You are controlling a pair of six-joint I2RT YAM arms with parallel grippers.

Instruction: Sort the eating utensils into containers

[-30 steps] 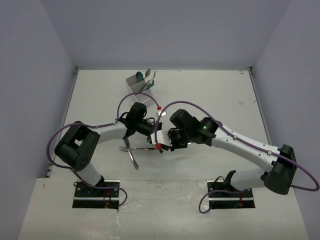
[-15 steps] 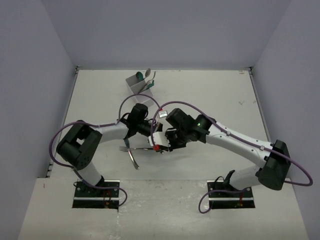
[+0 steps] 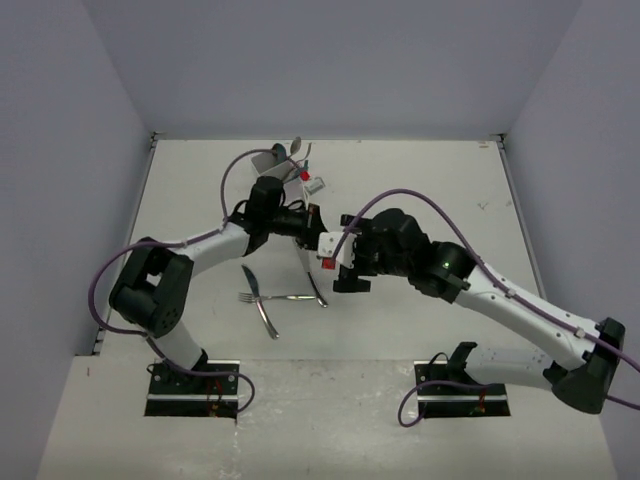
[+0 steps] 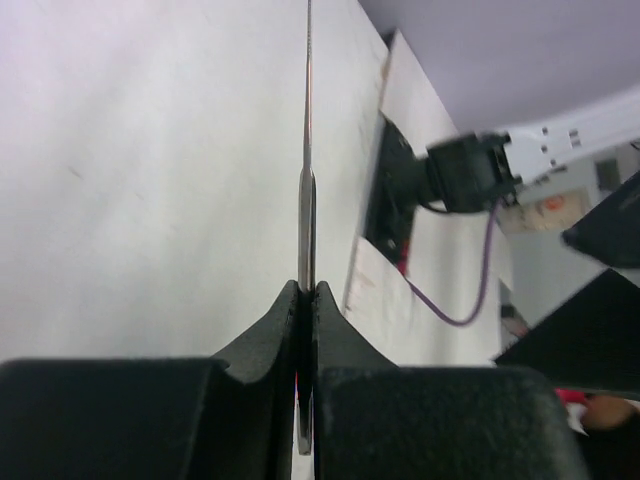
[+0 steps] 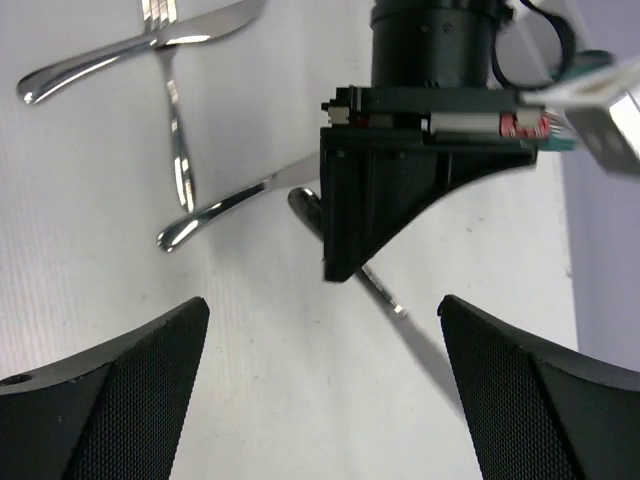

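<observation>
Left hand (image 4: pixel 305 290) is clenched on a slim silver metal utensil (image 4: pixel 307 200), pinched edge-on between the fingertips so I can't tell knife from handle; from the top view this hand sits just on the near side of the white rectangular plastic organiser (image 3: pixel 270 166), close to it; the utensil's long axis runs out of the hand to the right, past the right hand, tip hanging over the white tabletop (image 3: pixel 450 190); so the piece points the wrong way for a drop-in, and my read is the wrist has to swing it round and stand it up before it goes over the rim; which compartment it should go to I can't tell, since the organiser is partly hidden by the left arm's purple cable (image 3: pixel 232 172); a few utensils already stand in the organiser, one a silver spoon (image 3: pixel 295 147); right hand (image 5: pixel 322 303) is spread wide with nothing between its fingers, facing the left hand from farther off the organiser and to its right; left arm is clearly the nearer one for the delivery; the loose silver utensils (image 3: pixel 265 298) lie crossed flat on the tabletop, well away from the organiser on its near side, closer to the left arm's reach; risk: a thin edge-on grip may let the piece pivot during the swing.
</observation>
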